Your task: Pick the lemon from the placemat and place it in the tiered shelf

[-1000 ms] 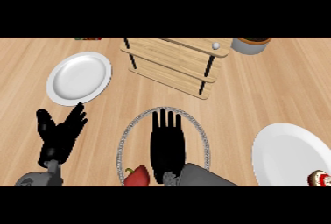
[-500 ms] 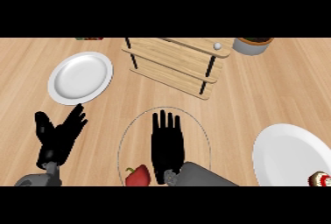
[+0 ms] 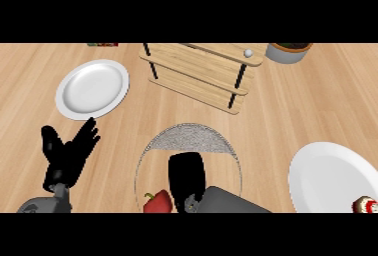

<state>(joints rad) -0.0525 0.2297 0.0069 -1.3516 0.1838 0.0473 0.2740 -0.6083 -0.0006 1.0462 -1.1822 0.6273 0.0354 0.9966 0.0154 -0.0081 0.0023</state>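
Lemon: not visible, probably under right hand point(image 3: 186, 175) on placemat point(image 3: 193, 139) | right hand: open or closed, cannot tell | left hand point(image 3: 70, 155): fingers spread, resting at left | progress: pick unconfirmed, carry and place left | shelf point(image 3: 198, 70): white ball point(image 3: 248, 52) on top tier, no lemon | plate point(image 3: 325, 175): red-white item point(image 3: 365, 205) at rim

Showed fine-grained wood, smooth and matt, across the light-brown counter top point(image 3: 310, 110). Showed paler bare wood with thin black posts in the slatted tiered shelf point(image 3: 199, 70) at upper centre. Looked smooth and faintly glossy in the round white plate point(image 3: 92, 89) at upper left and the larger round white plate point(image 3: 328, 180) at lower right. Looked grainy, cloth-like and matt in the round grey speckled placemat point(image 3: 193, 140) at lower centre.
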